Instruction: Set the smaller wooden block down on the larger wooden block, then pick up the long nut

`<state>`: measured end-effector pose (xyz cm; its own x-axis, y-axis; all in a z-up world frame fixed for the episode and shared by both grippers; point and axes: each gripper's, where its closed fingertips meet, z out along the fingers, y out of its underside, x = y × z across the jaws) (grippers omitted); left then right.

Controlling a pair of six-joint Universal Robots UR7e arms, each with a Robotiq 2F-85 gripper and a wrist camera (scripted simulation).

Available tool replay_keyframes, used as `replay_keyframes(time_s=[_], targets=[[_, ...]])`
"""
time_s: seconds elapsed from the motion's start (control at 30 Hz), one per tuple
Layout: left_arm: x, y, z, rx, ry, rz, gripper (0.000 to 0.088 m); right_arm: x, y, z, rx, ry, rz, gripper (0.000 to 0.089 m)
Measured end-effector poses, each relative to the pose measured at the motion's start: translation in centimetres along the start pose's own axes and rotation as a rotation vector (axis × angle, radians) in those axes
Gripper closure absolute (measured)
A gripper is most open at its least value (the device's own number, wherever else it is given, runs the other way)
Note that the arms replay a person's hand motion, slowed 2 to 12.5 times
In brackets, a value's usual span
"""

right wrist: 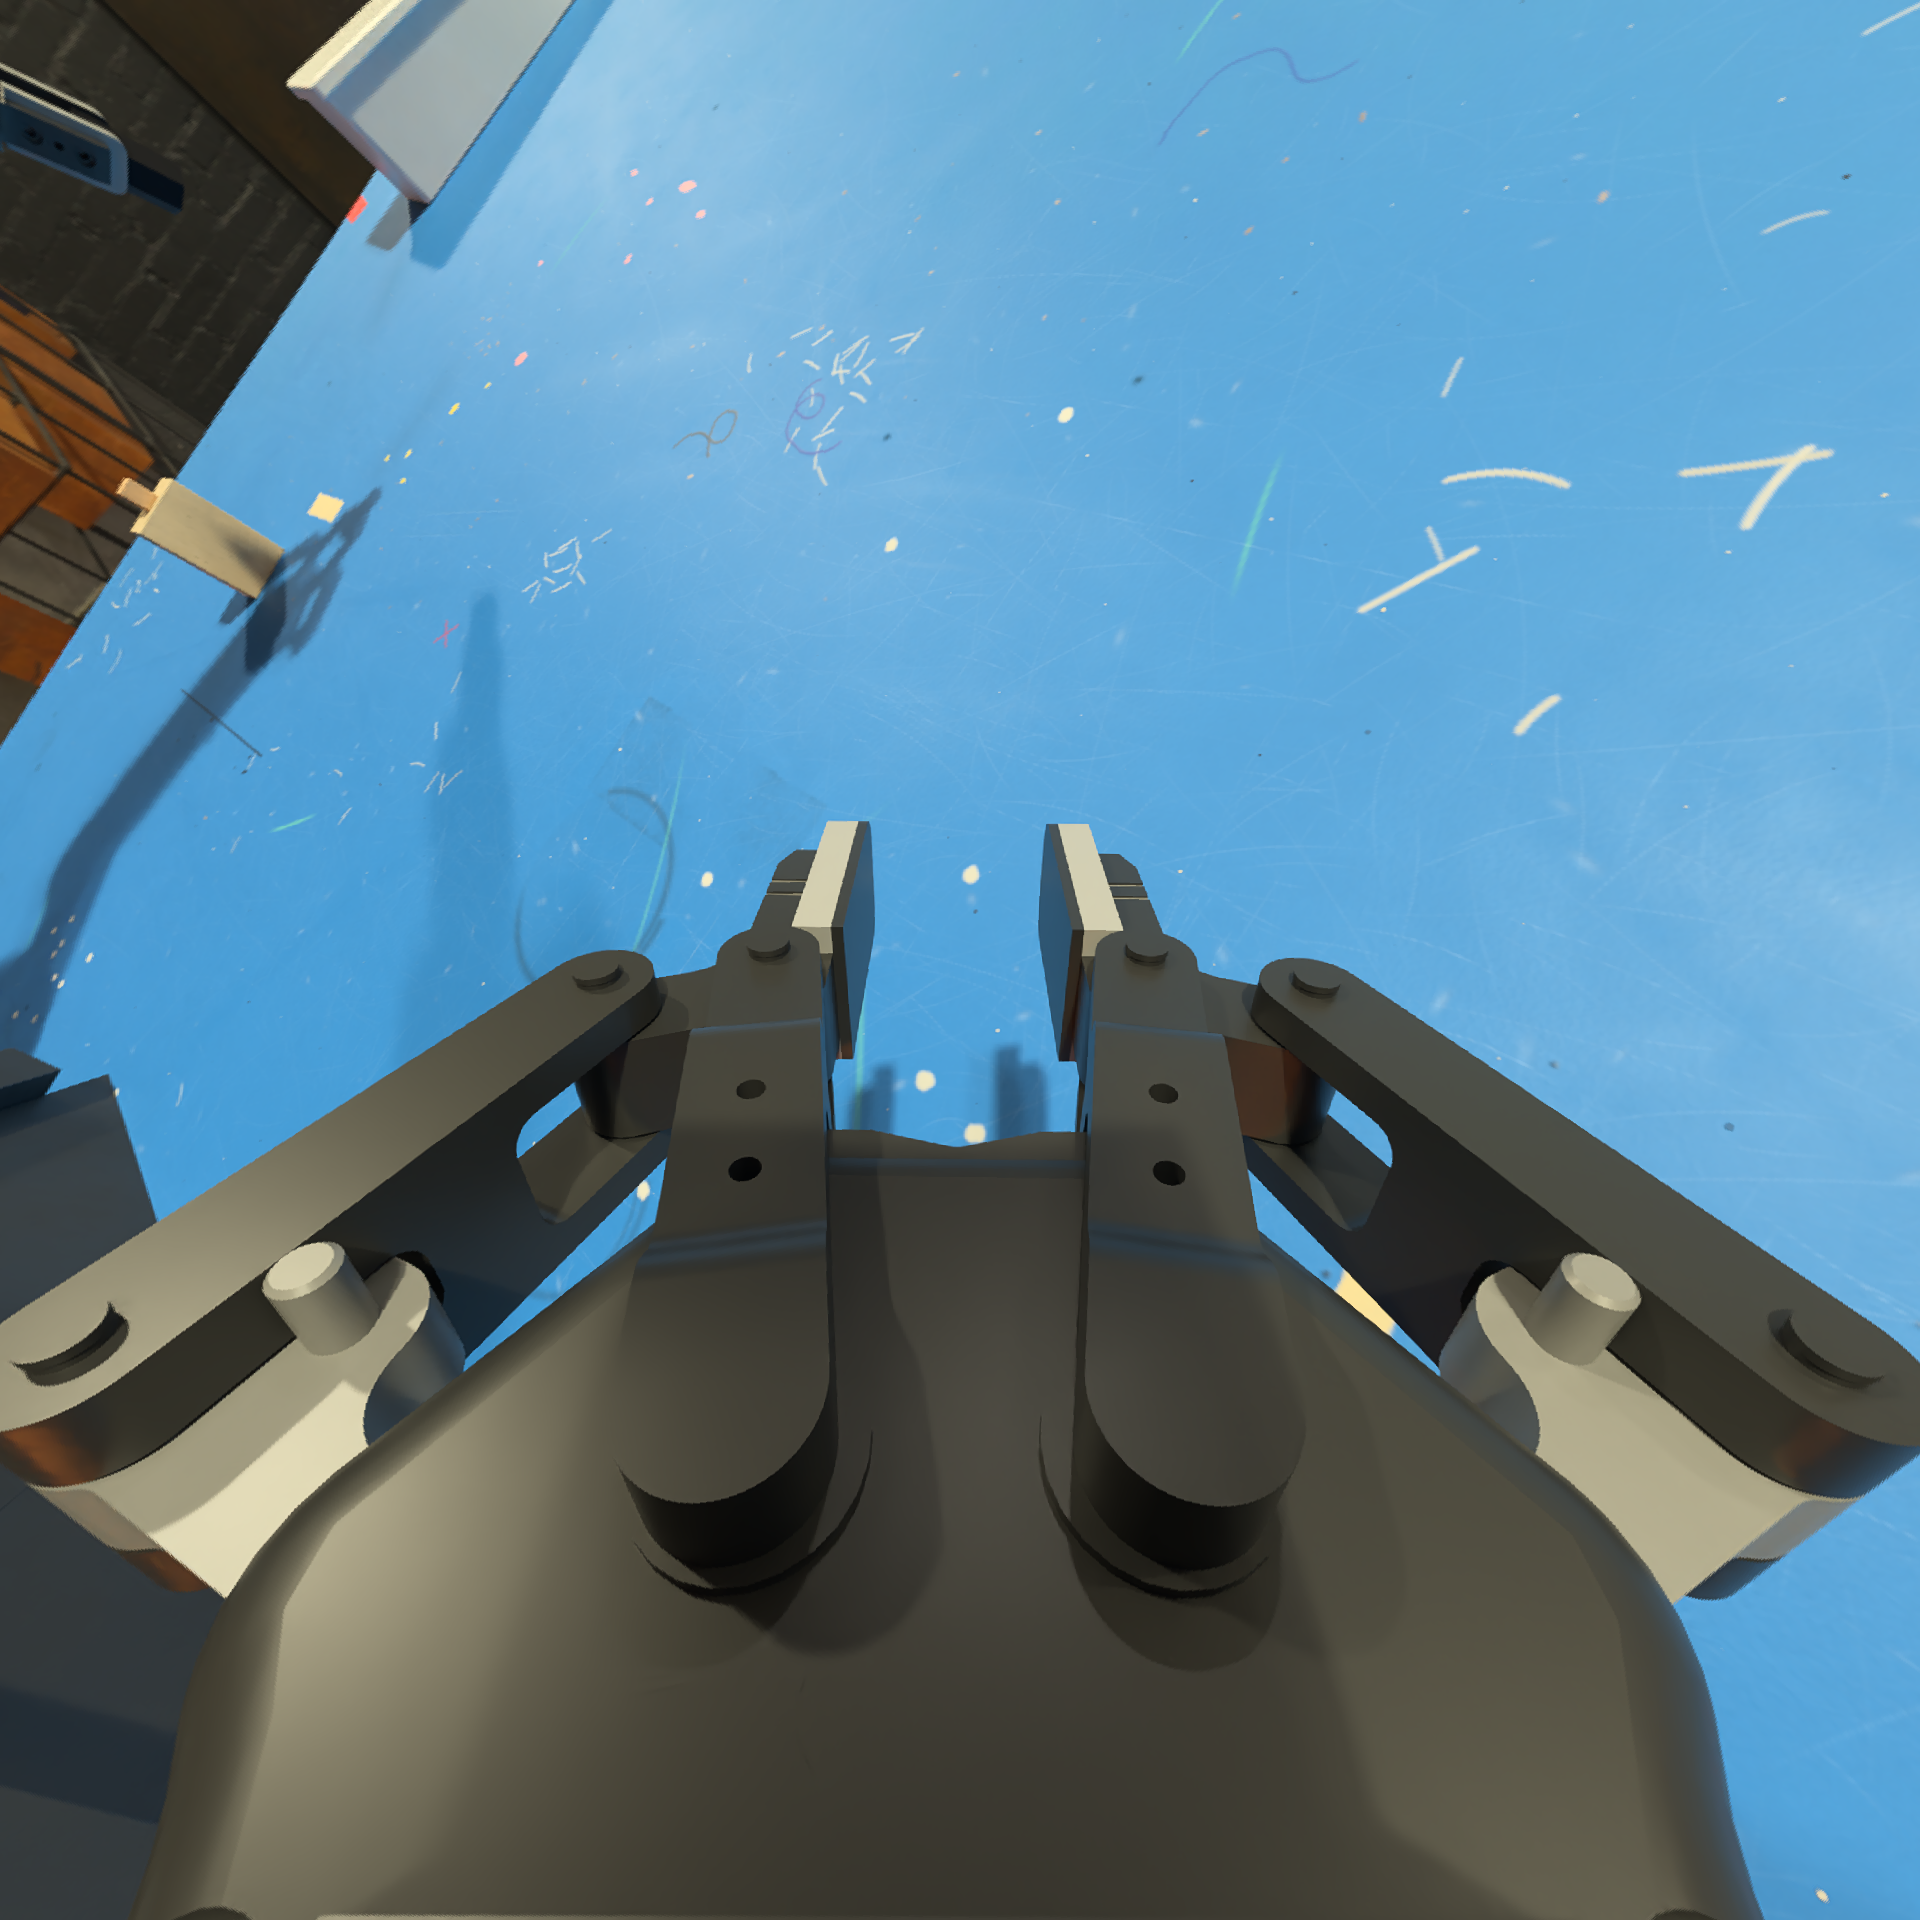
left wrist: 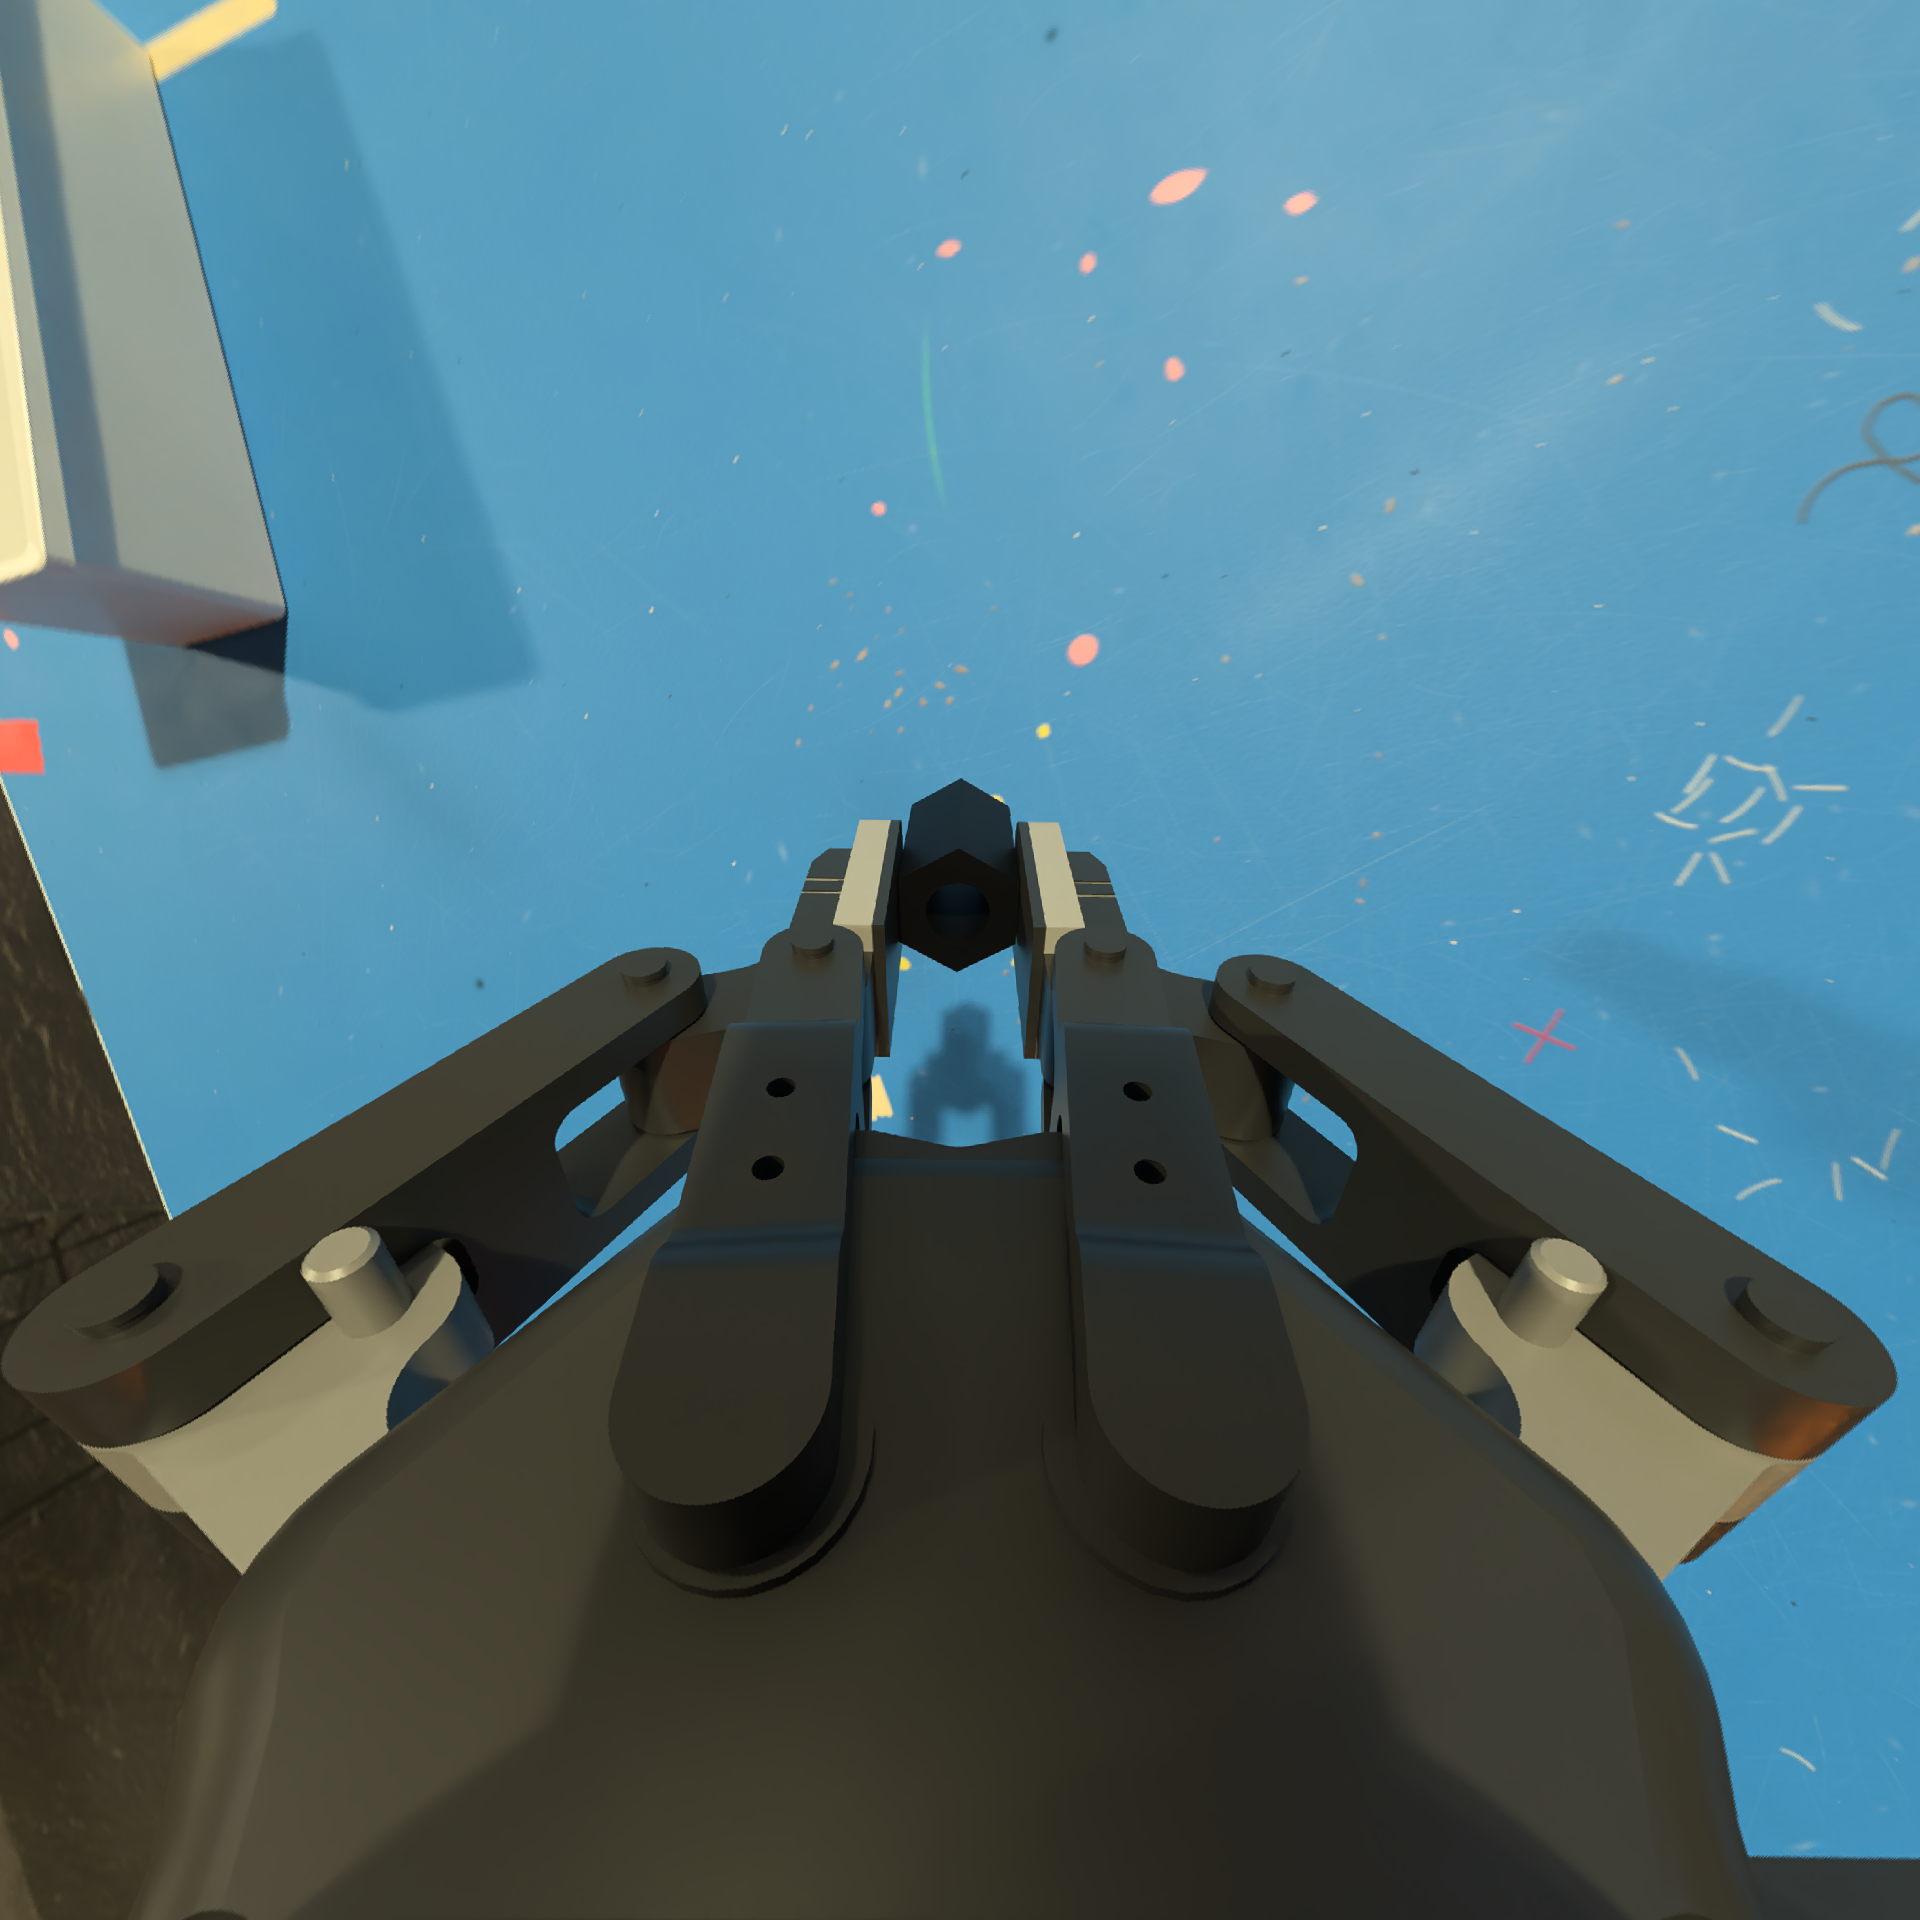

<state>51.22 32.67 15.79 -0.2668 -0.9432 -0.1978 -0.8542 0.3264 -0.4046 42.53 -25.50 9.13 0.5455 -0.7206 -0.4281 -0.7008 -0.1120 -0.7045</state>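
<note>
Your left gripper [left wrist: 957, 883] pinches the nut [left wrist: 957, 878] above the blue surface [left wrist: 1351, 520], its long axis running forward between the pads. Your right gripper [right wrist: 957, 894] hangs spread and empty; the blocks probably sit far off left.

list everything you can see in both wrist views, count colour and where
long nut: 1, black, hexagonal, clamped between the left gripper's fingers, held above the table
box-like bin: 1, off-white, on the table at the far left of the left wrist view
small wooden piece: 1, pale wood, by the table's left edge in the right wrist view
table: 1, blue, scuffed with paint specks and chalk marks
wooden crates: orange-brown, off the table at the left, number unclear
left gripper: 1, dark grey, shut on the nut
right gripper: 1, dark grey, open, empty, above bare table
</note>
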Motion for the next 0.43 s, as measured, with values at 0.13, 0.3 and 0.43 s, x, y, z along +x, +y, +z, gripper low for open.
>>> replay_keyframes(time_s=[0.13, 0.3, 0.43], targets=[[2.1, -1.1, -1.4, 0.047, 0.027, 0.058, 0.0690, -0.5, 0.0, 0.0, 0.003, -0.032, -0.010, 0.0600], [5.5, -2.5, -2.8, 0.096, 0.079, 0.142, 0.0690, -1.5, -0.3, 0.2, 0.009, -0.093, -0.038, 0.0601], [9.0, -3.6, -3.8, 0.133, 0.140, 0.210, 0.0690, -2.5, -0.9, 0.5, 0.011, -0.150, -0.092, 0.0600]])
